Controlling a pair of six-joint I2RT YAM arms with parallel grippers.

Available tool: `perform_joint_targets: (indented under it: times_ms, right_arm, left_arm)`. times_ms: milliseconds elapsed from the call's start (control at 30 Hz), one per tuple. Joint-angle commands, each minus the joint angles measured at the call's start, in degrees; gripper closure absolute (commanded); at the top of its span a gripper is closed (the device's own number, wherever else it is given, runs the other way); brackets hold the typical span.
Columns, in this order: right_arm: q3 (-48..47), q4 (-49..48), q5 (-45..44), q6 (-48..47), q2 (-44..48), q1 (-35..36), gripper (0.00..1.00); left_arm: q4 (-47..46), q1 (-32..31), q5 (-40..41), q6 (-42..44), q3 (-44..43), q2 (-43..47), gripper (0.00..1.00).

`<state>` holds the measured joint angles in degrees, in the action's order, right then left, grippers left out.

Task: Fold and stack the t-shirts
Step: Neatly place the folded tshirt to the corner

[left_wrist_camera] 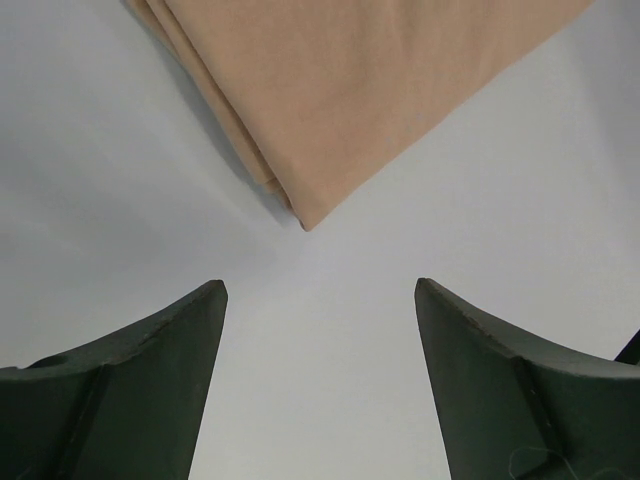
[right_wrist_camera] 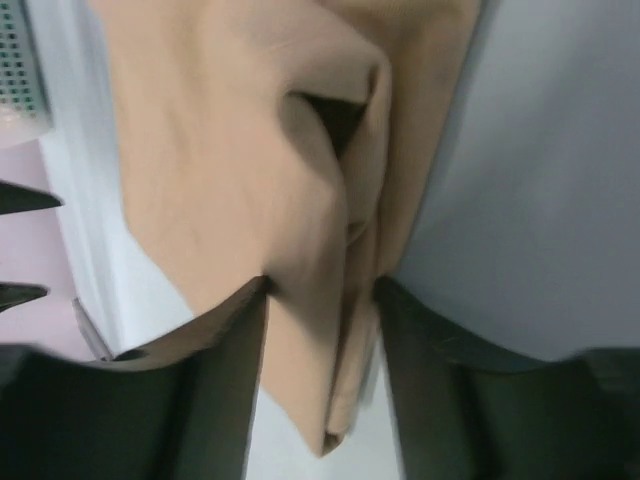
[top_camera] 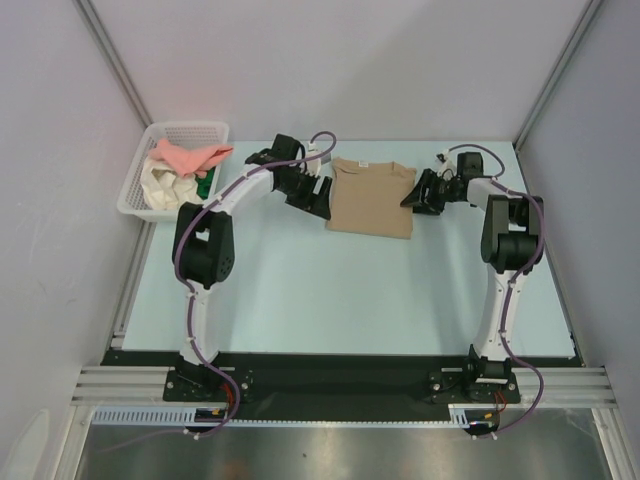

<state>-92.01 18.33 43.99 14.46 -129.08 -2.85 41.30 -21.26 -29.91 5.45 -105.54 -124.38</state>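
Basket: a white mesh basket (top_camera: 135, 198) stands in the upper left of the top view, at the far left corner of the worktop (top_camera: 300, 290).
Basket contents: a salmon-pink t-shirt (top_camera: 190, 156) lies crumpled on top. A cream-white t-shirt (top_camera: 160, 183) is bunched below it. A sliver of a green t-shirt (top_camera: 206, 186) shows at the basket's right side.
Left arm: the left arm (top_camera: 205, 245) rises from the lower left and reaches toward upper centre.
Left tool: the left tool (left_wrist_camera: 320, 284) is released, its two dark fingers spread wide over bare worktop with nothing between them. A folded corner of the tan shirt lies just ahead of the fingertips, apart from them, in the upper middle of the left wrist view.
Task's thing: the tan t-shirt (top_camera: 372, 200) lies in the upper centre of the top view, between the two tools. It is folded to a near-square block with the neckline at the far end.
Right tool: the right tool (right_wrist_camera: 320, 290) is closing on the tan t-shirt at its right edge. A bunched, layered fold of cloth lies between the half-open fingers, not yet pinched by them. This view is blurred.
Right arm: the right arm (top_camera: 510, 240) stands at the right of the frame, bent over toward the shirt.
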Motion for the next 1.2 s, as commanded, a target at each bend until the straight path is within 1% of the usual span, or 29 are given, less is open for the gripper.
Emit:
perform_joint_targets:
  times_ms: [0,67,100,167,200,267,300,400,467,500,533,567,633,667,867,967,1000,1167]
  right_arm:
    - [-1.4,1.2,-0.3,-1.4,-3.7,1.3,0.51]
    - [-2.0,1.7,0.0,-2.2,-4.0,1.8,0.58]
    - [-2.8,3.0,0.0,-4.2,-3.9,2.0,0.68]
    - [-4.1,5.0,0.3,-6.6,-3.6,2.0,0.76]
    - [-5.2,7.1,0.8,-9.3,-2.8,1.8,0.83]
    - [-6.5,10.0,0.7,-12.9,-1.8,0.7,0.92]
    - [-8.5,14.0,0.5,-16.3,-1.4,0.1,1.0]
    - [-10.0,18.7,-1.4,-19.7,0.2,-3.2,1.0]
    - [-12.4,21.5,-3.0,-23.8,1.0,-4.7,1.0]
    - [-12.9,23.7,-4.6,-25.1,1.4,-6.5,1.0]
    - [-13.3,24.0,-5.7,-27.4,2.4,-7.2,1.0]
    - [-13.6,24.5,-8.3,-28.5,2.7,-8.1,1.0]
    - [-14.2,26.5,-10.5,-30.6,2.9,-10.2,1.0]
    - [-13.6,26.3,-12.7,-31.8,3.6,-10.9,1.0]
    - [-14.2,24.7,-17.9,-35.4,3.4,-16.3,1.0]
    - [-17.2,23.6,-19.5,-36.3,1.3,-18.3,1.0]
    - [-19.8,23.4,-19.8,-36.0,-0.1,-18.8,1.0]
    - [-25.8,21.7,-20.0,-33.4,-4.3,-20.8,1.0]
  left_arm:
    - [-0.5,0.1,0.8,-0.4,-0.1,4.4,0.18]
    - [-0.4,0.0,1.1,-0.4,-0.1,4.3,0.18]
    - [-0.3,0.1,1.0,-0.4,0.0,4.2,0.18]
    - [-0.3,0.2,0.9,-0.3,0.1,4.1,0.18]
    - [-0.3,0.2,0.9,-0.4,0.2,4.2,0.18]
    - [-0.2,0.6,0.7,-0.4,0.5,4.3,0.18]
    - [-0.2,0.7,0.4,-0.4,0.7,4.3,0.18]
    - [-0.8,1.2,0.6,-0.4,1.3,4.4,0.19]
    - [-1.0,1.3,1.1,0.0,1.7,4.6,0.19]
    - [-1.1,1.3,1.7,0.2,1.8,4.6,0.2]
    - [-1.0,1.3,1.8,0.3,2.0,4.6,0.2]
    - [-1.0,1.4,1.9,0.7,2.0,4.7,0.2]
    - [-1.0,1.4,2.0,1.0,2.2,4.8,0.2]
    - [-1.0,1.4,2.2,1.0,2.2,4.7,0.2]
    - [-1.0,1.4,2.7,1.3,1.7,4.2,0.2]
    - [-0.9,1.3,2.9,1.4,1.5,4.1,0.2]
    - [-0.9,1.3,3.1,1.4,1.4,4.1,0.2]
    - [-0.2,0.8,4.9,2.6,1.5,4.4,0.21]
